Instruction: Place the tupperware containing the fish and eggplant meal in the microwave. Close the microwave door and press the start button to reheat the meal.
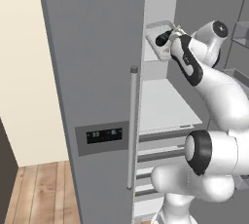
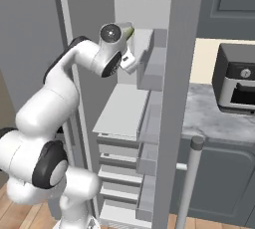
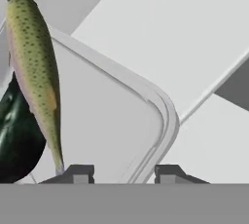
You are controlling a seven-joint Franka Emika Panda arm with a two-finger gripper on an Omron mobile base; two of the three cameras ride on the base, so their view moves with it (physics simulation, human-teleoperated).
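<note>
- Step in hand: picking up the shallow pale grey rectangular plastic tupperware [image 3: 112, 121], which sits on an upper white fridge shelf [image 3: 185, 38] right under the hand.
- Two-finger dark-tipped gripper [image 3: 124, 173] is open narrowly; the tray's rounded rim corner lies between the tips, nothing clamped.
- Speckled olive fish [image 3: 34, 57] and glossy dark eggplant lump [image 3: 17, 140] lie in the tray, left of the fingertips.
- Next, I'd judge: advance onto the rim, close, lift level, back out past the open grey fridge door [image 1: 92, 72].

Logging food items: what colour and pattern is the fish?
Olive-green long fish, dark-speckled with a pinkish side; hand view shows it best.
</note>
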